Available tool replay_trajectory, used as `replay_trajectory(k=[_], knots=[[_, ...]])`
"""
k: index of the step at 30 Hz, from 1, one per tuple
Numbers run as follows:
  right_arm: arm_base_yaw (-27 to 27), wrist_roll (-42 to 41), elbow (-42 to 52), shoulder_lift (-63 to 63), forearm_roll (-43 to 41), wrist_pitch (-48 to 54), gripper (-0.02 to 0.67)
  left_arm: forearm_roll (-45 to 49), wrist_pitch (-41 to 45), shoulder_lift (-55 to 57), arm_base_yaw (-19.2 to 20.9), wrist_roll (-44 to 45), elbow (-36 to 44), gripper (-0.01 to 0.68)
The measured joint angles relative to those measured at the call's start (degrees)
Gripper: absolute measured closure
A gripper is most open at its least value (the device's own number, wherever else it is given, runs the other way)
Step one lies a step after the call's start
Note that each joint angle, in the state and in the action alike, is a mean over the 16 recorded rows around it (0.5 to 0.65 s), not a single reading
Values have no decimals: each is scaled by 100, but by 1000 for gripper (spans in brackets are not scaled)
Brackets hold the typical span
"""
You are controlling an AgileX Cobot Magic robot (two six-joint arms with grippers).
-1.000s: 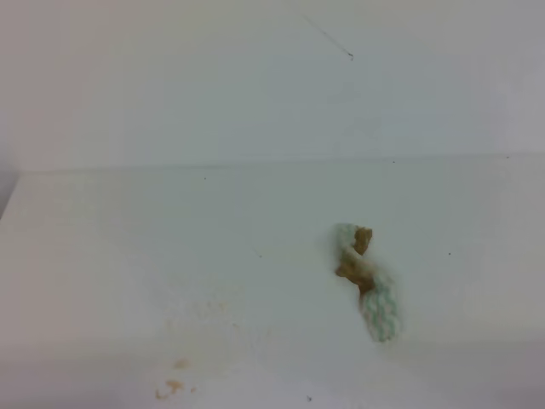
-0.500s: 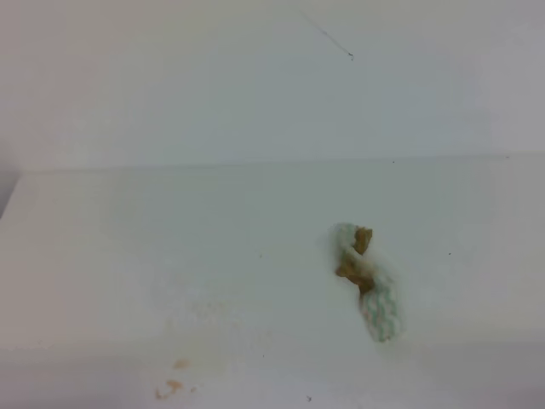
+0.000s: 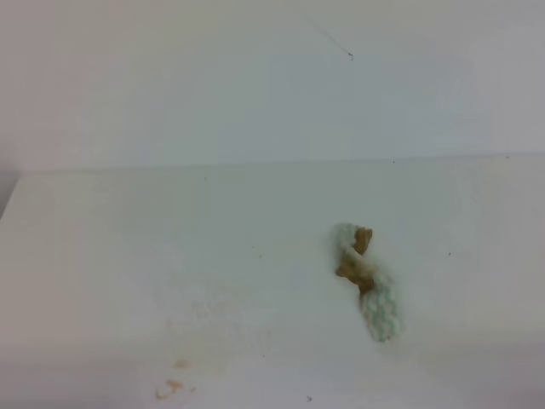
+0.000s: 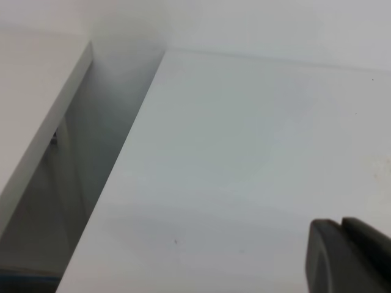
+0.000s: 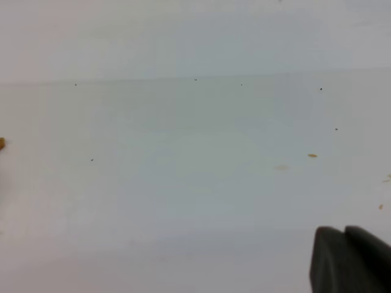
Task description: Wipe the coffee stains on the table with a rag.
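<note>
Both grippers' jaws sit together holding nothing, so one should open over the rag (image 3: 367, 279) on the table (image 3: 102, 247), then sweep it down-left onto the coffee stains (image 3: 173, 385).

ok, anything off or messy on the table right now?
Yes. Orange-brown coffee stains remain near the front edge of the table, with a faint smear just behind them. The rag lies bunched and brown-stained to their right, with no gripper on it.
</note>
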Motion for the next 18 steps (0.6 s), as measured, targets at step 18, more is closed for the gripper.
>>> replay_trajectory(k=[18], knots=[[0,0,0,0,0,0,638,0,0,0,0,0,0,672]])
